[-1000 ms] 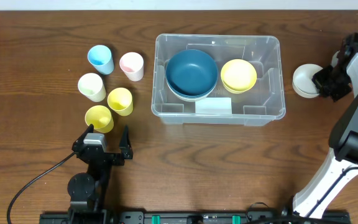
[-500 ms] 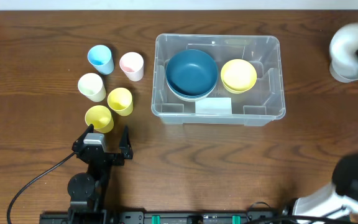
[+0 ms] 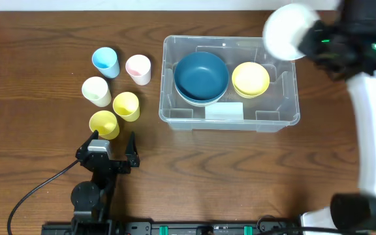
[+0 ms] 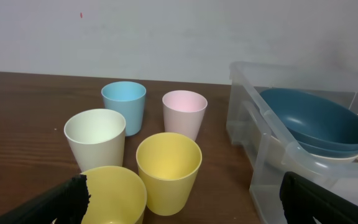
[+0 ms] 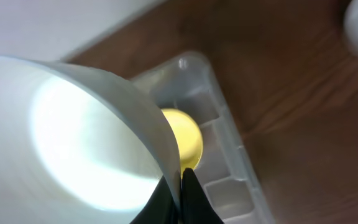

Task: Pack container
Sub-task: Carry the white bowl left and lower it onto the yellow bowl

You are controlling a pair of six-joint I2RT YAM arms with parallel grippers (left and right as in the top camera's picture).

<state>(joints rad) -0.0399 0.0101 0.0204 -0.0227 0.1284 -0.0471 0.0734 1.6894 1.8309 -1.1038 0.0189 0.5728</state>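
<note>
The container (image 3: 168,98) is a clear bin at the table's middle, holding a blue bowl (image 3: 201,76) and a yellow bowl (image 3: 250,79). My right gripper (image 3: 313,36) is shut on the rim of a white bowl (image 3: 287,31), held in the air over the bin's back right corner. In the right wrist view the fingertips (image 5: 182,177) pinch the white bowl (image 5: 73,130), with the container (image 5: 229,143) and yellow bowl (image 5: 188,143) below. My left gripper (image 3: 113,145) rests open at the front left, its jaws wide apart in the left wrist view (image 4: 182,202).
Several cups stand left of the bin: blue (image 3: 106,62), pink (image 3: 138,69), cream (image 3: 96,91) and two yellow (image 3: 126,106) (image 3: 104,123). The nearest yellow cup (image 4: 114,196) sits just ahead of my left fingers. My right arm (image 3: 371,117) spans the table's right side.
My right gripper has lifted the white bowl off the table to the right of the bin and swung it up and left over the bin's back right corner. The left arm stayed still.
</note>
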